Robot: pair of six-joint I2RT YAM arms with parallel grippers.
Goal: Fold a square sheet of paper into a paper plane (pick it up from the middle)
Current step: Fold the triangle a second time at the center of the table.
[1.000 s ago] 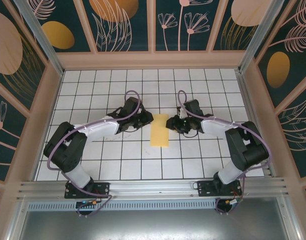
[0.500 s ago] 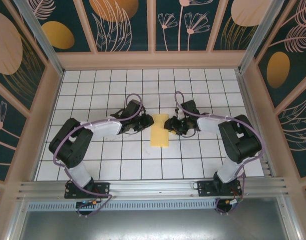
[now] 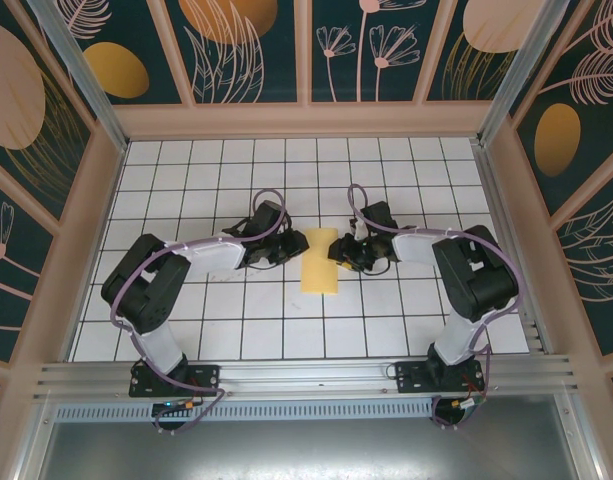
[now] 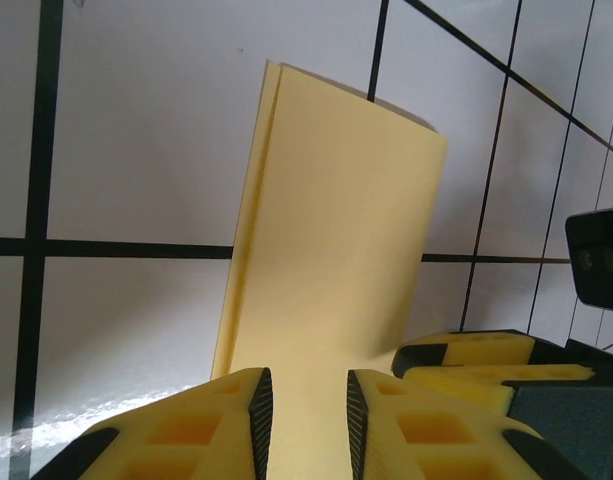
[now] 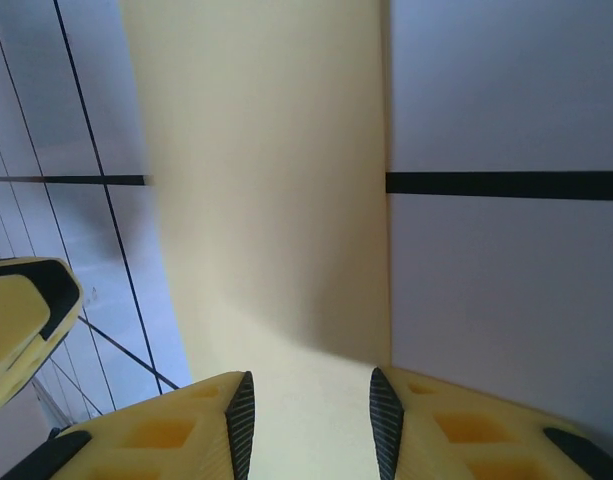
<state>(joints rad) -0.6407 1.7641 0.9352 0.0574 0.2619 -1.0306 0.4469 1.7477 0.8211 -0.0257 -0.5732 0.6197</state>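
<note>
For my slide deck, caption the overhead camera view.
Left gripper and right gripper flank a folded yellow sheet on the gridded table, one at each long edge.

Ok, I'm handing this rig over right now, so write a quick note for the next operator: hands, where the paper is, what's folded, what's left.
Hands: the left hand is low at the left edge of the sheet of paper, jaws parted, apparently pinching nothing. The right hand is at the opposite edge, jaws parted too.
Paper: it lies flat on the table between both hands, folded into a narrow strip; the left wrist view shows a doubled edge.
Done: seemingly one fold in half.
Left: nose and wing folds; there is no plane shape yet.
</note>
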